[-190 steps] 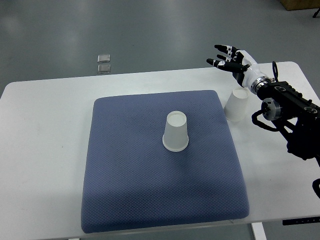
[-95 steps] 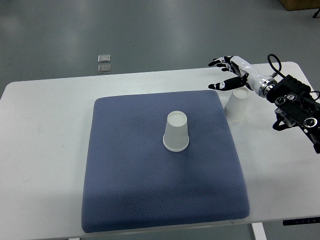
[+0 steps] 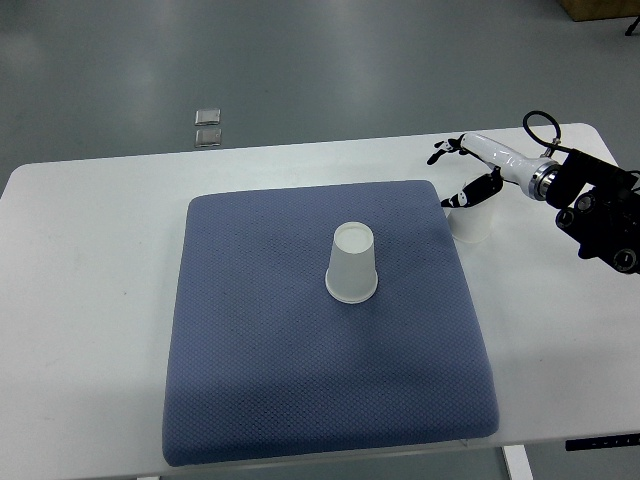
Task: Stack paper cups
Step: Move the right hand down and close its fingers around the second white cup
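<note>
Two paper cups, both inverted, rims down: the centre cup [image 3: 352, 263] parked on the blue mat [image 3: 260, 380] roughly mid-table, presumably as the stable base for stacking, base up and ready to take another over it; the second cup [image 3: 470, 222] off the mat at about 2 o'clock from the first, standing on the bare white table [image 3: 90, 300] just beside the mat's right edge. Hovering over that second cup, the right hand [image 3: 468, 175], arm entering from the right edge, fingers spread and curved downward around the cup's top without visibly closing, so released rather than grasping, by the look of it poised for a side-on grasp. Whether any fingertip already touches the cup: not clear, since the dark fingertips overlap the cup's upper part and hide its base. Upper portion of the second cup therefore masked; only its lower wall and rim plainly seen. Arm cut off at the right frame edge, forearm housing and a cable loop partly visible. Left hand nowhere in the frame. On the floor at 11 o'clock beyond the table, two small pale square items [image 3: 208, 127], too small to identify. Table's near corners cropped by the side edges.
</note>
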Controlling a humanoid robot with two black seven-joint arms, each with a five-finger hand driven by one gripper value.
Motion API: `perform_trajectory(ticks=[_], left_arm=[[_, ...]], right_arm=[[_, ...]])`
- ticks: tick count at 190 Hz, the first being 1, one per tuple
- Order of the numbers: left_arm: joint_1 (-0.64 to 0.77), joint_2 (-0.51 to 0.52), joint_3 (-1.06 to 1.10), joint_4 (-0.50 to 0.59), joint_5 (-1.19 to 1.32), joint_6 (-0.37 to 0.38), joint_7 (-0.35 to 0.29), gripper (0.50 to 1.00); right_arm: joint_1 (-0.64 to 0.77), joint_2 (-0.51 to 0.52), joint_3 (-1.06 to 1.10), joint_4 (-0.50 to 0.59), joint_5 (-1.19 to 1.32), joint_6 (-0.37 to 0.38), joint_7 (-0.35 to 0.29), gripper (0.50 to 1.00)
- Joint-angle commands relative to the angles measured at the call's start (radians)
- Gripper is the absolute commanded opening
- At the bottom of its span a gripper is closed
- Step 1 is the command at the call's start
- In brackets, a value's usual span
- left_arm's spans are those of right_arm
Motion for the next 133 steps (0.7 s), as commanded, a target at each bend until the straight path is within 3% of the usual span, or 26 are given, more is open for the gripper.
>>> perform_trajectory(ticks=[1, 133], left_arm=[[0.000, 0.000, -0.001, 0.000, 0.000, 0.000, 0.000, 1.000], [0.000, 0.000, -0.001, 0.000, 0.000, 0.000, 0.000, 1.000]], right_arm=[[0.005, -0.007, -0.007, -0.007, -0.055, 0.000, 0.000, 0.915], [0.016, -0.013, -0.045, -0.073, -0.272, -0.030, 0.001, 0.913]])
